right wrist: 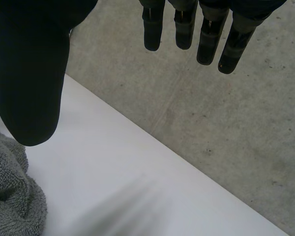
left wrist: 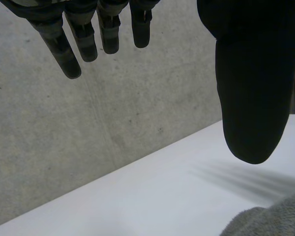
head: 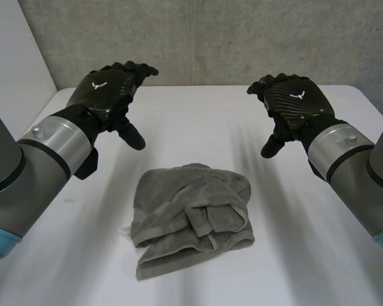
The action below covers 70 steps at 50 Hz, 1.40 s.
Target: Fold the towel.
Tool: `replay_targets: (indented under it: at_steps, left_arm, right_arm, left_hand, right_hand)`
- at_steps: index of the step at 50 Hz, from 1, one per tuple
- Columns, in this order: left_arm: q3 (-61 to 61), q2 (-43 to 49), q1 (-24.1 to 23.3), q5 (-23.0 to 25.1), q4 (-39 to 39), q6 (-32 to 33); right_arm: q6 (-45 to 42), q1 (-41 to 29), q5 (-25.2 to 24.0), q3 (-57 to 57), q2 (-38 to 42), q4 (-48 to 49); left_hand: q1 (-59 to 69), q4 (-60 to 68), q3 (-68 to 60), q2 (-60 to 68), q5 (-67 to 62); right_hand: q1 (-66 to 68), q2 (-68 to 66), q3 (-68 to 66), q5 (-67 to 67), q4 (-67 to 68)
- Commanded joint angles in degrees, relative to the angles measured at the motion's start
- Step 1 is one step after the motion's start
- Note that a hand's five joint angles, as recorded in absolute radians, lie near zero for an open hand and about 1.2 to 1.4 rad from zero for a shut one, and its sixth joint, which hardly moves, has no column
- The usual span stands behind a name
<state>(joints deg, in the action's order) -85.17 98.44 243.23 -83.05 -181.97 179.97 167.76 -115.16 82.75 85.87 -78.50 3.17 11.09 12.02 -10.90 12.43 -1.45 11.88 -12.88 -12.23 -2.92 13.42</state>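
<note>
Status: fold not started, as far as I can judge. The towel (head: 191, 213) sits on the bench (head: 198, 121) as a crumpled heap. Its layers are bunched over each other, the edges are wavy, and one corner pokes out on the side away from my fingertips. I see no clean crease anywhere. My left robot hand (head: 112, 89) is up off the bench and apart from the towel, with fingers (left wrist: 64, 54) straight and spread, thumb (left wrist: 253, 88) held away from them, nothing in it. My right robot hand (head: 293, 102) mirrors that: fingers straight, thumb out, empty, clear of the cloth. The towel lies between the two robot hands and back from them, toward the wrists rather than under the fingertips. In each wrist view a lump of it shows just past the thumb tip, not touching. Both sets of fingertips point at the wall (left wrist: 88, 123) beyond the bench edge. Done: nothing I'd count. Left, my read: bring both robot hands down and back onto the heap, find two corners, pull it flat, then fold edge onto edge and press. Corners look like the hard bit, since they're buried in the bunch. Risk: pinching two layers at once and just dragging the lump around.
</note>
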Motion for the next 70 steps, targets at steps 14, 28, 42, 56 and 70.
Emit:
replay_targets:
  at_steps: [14, 28, 42, 56, 70]
  left_arm:
    - [-1.67, 11.25, -8.56, -1.58, 4.43, 0.47]
    - [-1.14, 24.17, -8.91, -7.73, -1.71, 12.77]
    - [10.88, 15.57, -3.74, -8.09, -10.15, 12.60]
    - [5.73, 14.14, 0.66, -7.48, -11.48, 8.03]
    - [1.84, 18.18, 2.42, -7.56, -13.32, 8.30]
  right_arm:
    - [9.96, -0.77, -1.02, -3.25, 9.77, -15.03]
    - [17.08, -2.62, -2.33, -3.34, 22.77, -1.08]
    - [-4.33, -1.91, 1.53, -17.48, 14.00, 7.89]
    - [-15.62, -1.91, -4.17, -16.09, 8.89, -0.41]
    - [-15.88, -2.61, -7.43, -16.43, 15.37, -5.73]
  left_hand:
    - [2.15, 1.22, -2.34, 0.81, -1.79]
    - [38.00, 37.07, -38.20, 36.67, -37.64]
    - [68.91, 67.98, -69.10, 67.57, -68.55]
    - [68.91, 67.98, -69.10, 67.57, -68.55]
    - [68.91, 67.98, -69.10, 67.57, -68.55]
  right_hand:
    - [-1.88, 2.88, 2.23, 2.92, -3.42]
    - [40.89, -39.89, -40.54, -39.85, 39.35]
    - [68.12, -67.12, -67.77, -67.08, 66.58]
    - [68.12, -67.12, -67.77, -67.08, 66.58]
    - [68.12, -67.12, -67.77, -67.08, 66.58]
